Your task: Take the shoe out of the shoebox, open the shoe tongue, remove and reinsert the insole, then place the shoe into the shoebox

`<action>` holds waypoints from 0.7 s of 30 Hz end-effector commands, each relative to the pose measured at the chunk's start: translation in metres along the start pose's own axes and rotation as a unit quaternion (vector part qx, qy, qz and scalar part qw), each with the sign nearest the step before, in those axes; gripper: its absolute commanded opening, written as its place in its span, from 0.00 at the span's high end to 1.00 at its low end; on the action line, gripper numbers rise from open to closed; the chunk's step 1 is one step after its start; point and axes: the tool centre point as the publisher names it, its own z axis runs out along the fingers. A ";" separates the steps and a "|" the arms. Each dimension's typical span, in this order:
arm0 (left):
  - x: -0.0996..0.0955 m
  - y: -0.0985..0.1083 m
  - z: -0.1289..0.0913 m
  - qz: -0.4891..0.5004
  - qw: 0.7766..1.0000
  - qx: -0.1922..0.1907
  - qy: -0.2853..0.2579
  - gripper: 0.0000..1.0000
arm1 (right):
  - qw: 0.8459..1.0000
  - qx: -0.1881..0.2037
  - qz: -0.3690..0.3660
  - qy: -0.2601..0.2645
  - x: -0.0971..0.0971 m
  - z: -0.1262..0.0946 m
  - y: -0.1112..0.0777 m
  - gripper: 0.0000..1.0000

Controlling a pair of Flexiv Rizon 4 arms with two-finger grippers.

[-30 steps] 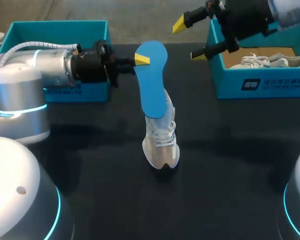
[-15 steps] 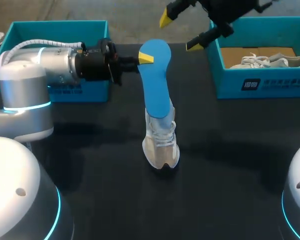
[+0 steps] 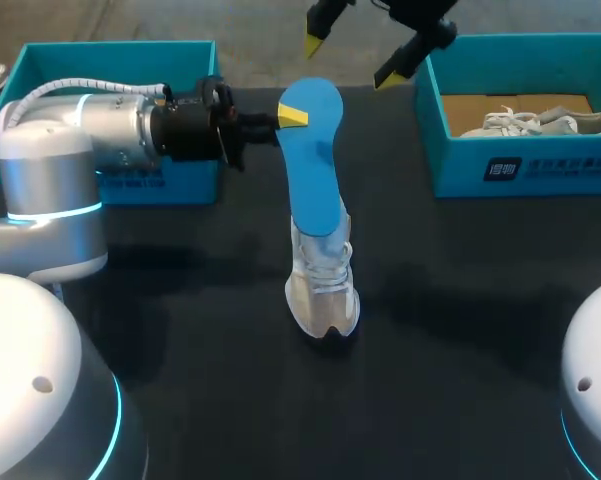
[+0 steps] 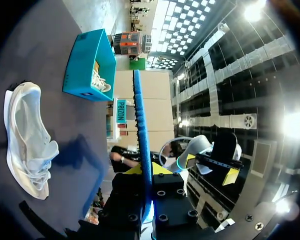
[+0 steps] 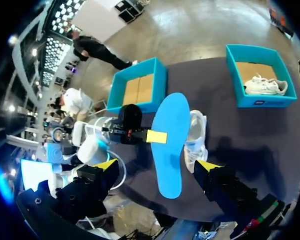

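Blue insole lengthwise far-to-near over shoe | left fingers gripping insole | right fingers open

We record a plain bright blue foam insole above a white and pale beige mesh sneaker with white laces, both set against the matt black tabletop. The left teal cardboard shoebox and the right teal cardboard shoebox have brown floors; the right one carries a white printed label and contains a second white sneaker. Our left gripper and right gripper are black with bright yellow fingertips, and the left arm is silver-grey with a glowing cyan ring.
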 end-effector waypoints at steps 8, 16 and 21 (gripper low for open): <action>-0.001 -0.001 0.000 0.000 1.000 0.000 0.001 1.00 | 0.989 0.018 -0.007 -0.143 0.009 -0.002 0.004 0.00; -0.001 -0.001 0.000 0.000 1.000 0.000 0.001 1.00 | 0.983 0.014 -0.013 -0.185 0.018 0.004 0.005 0.00; -0.001 -0.001 0.000 0.000 1.000 0.000 0.001 1.00 | 0.975 0.017 -0.009 -0.219 0.019 0.008 0.003 0.00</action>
